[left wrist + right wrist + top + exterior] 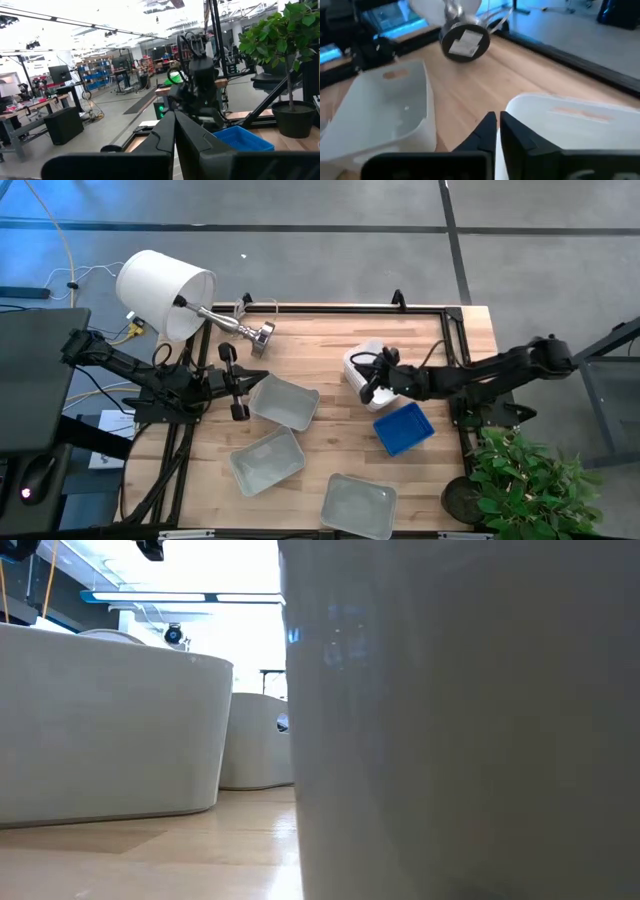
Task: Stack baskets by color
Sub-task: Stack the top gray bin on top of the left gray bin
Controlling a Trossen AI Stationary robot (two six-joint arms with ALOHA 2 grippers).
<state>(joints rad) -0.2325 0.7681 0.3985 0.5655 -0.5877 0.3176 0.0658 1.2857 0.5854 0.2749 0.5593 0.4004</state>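
Three pale grey baskets lie on the table: one [283,402] mid-table, one [266,460] nearer, one [358,506] at the near edge. A blue basket [404,428] sits right of the middle. A white basket [360,364] stands farther back. My right gripper [368,392] is shut with nothing between its fingers and hangs at the white basket's near left rim [555,112]. My left gripper [258,378] is shut, raised over the table's left side, beside the mid-table grey basket [385,110]. My right gripper's shut fingertips [490,125] stand right beside the white basket's rim [515,107]. I cannot tell whether they touch it. Nothing is pinched between them.
A white lampshade [163,290] lies tipped at the far left, its metal base [262,335] on the table's far side. A potted plant [525,480] stands off the near right corner. In the low view a grey basket wall [460,720] fills the picture's right.
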